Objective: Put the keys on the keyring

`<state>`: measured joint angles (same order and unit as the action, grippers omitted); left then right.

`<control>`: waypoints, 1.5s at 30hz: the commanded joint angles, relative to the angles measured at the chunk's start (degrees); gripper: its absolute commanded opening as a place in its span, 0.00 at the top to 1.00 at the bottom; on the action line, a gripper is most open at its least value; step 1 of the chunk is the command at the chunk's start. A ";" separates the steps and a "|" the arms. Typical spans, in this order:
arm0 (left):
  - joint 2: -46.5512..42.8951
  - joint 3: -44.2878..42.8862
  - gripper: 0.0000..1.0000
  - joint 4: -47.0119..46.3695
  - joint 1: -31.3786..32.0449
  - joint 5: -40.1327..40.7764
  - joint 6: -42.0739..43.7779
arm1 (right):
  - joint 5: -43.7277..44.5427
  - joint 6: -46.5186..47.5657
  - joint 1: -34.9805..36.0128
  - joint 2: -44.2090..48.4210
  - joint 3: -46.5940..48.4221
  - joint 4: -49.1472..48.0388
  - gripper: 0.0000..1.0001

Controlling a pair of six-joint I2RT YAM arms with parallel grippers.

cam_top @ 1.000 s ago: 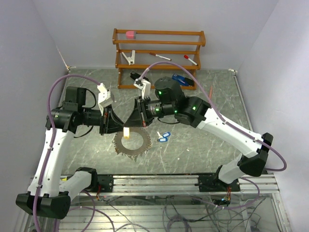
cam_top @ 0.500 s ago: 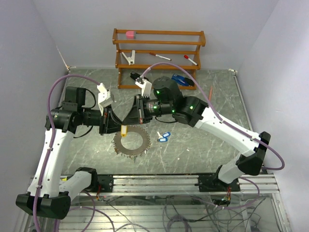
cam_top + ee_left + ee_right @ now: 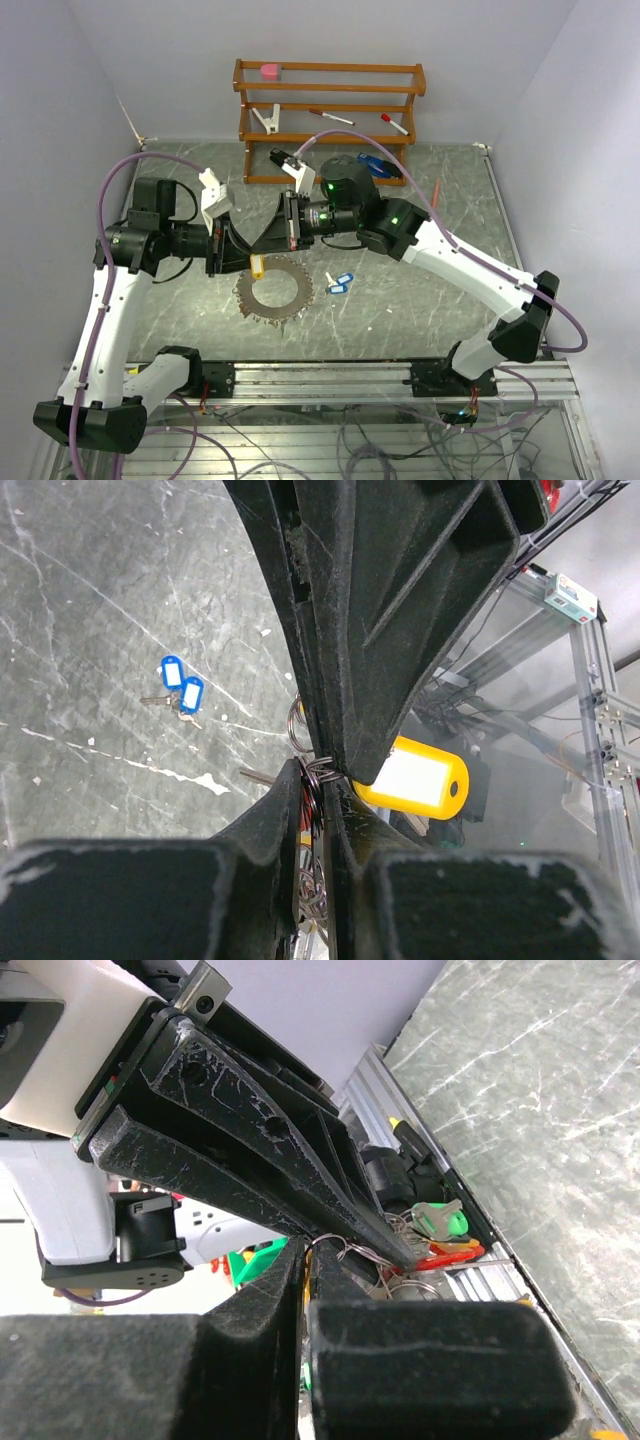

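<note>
My left gripper (image 3: 243,256) (image 3: 318,780) is shut on a thin dark wire keyring (image 3: 313,786). A bunch of keys hangs from it, with a green tag (image 3: 447,1223) and a red tag (image 3: 452,1252). My right gripper (image 3: 262,246) (image 3: 305,1250) meets it tip to tip above the table and is shut on a thin wire ring with a yellow tag (image 3: 257,265) (image 3: 415,780). A wire loop (image 3: 328,1243) sticks out from between the right gripper's fingertips. Two blue-tagged keys (image 3: 338,283) (image 3: 180,685) lie loose on the table to the right.
A grey toothed metal ring (image 3: 275,291) lies flat on the dark marble table (image 3: 420,290) just below the grippers. At the back stands a wooden rack (image 3: 330,100) with a clip and pens. A blue stapler (image 3: 378,167) lies in front of it.
My right gripper has moved a little toward the back at the left gripper's tips. The yellow-tagged key has moved up from over the toothed ring's hole to its far rim.
</note>
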<state>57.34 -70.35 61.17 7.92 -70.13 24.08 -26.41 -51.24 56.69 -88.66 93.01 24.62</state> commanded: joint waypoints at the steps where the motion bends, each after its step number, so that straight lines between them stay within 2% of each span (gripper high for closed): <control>1: -0.74 1.53 0.93 -4.55 0.16 -8.70 -5.63 | -0.58 -2.15 -1.29 -0.96 -2.58 -8.59 1.00; 5: -2.12 5.57 0.93 -11.95 0.14 -11.39 -13.87 | -2.20 -4.40 -2.37 -0.55 -5.77 -12.92 1.00; 7: -2.67 7.55 0.93 -15.46 0.21 -12.58 -18.15 | -3.13 -5.69 -3.02 -0.22 -7.86 -15.40 0.97; 13: -3.61 12.44 0.93 -20.92 0.17 -14.80 -26.12 | -5.34 -8.57 -5.15 0.71 -13.86 -20.16 0.96; 16: -3.85 14.27 0.93 -21.89 0.16 -15.58 -27.81 | -6.30 -9.37 -6.21 0.77 -16.36 -21.85 0.88; 24: -4.57 19.00 0.93 -28.71 0.18 -16.01 -34.95 | -8.47 -10.36 -8.88 0.38 -18.76 -24.60 0.83; 30: -5.84 21.78 0.93 -33.75 0.16 -16.21 -40.35 | -9.67 -9.15 -12.18 1.06 -20.11 -26.83 0.74; 33: -6.63 23.63 0.93 -36.50 0.18 -16.09 -43.57 | -11.73 -2.49 -13.12 0.68 -16.58 -22.02 0.70; 41: -7.04 26.88 0.93 -41.95 0.21 -16.09 -49.31 | -16.83 22.41 -14.06 1.18 1.29 5.10 0.68; 45: -5.26 25.71 0.93 -39.98 0.16 -16.29 -47.70 | -13.77 30.65 -13.64 2.82 6.96 15.91 0.63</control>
<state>51.13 -43.31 22.15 7.97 -83.29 -21.67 -40.97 -33.12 43.03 -88.36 95.72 26.02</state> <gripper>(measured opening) 0.172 0.335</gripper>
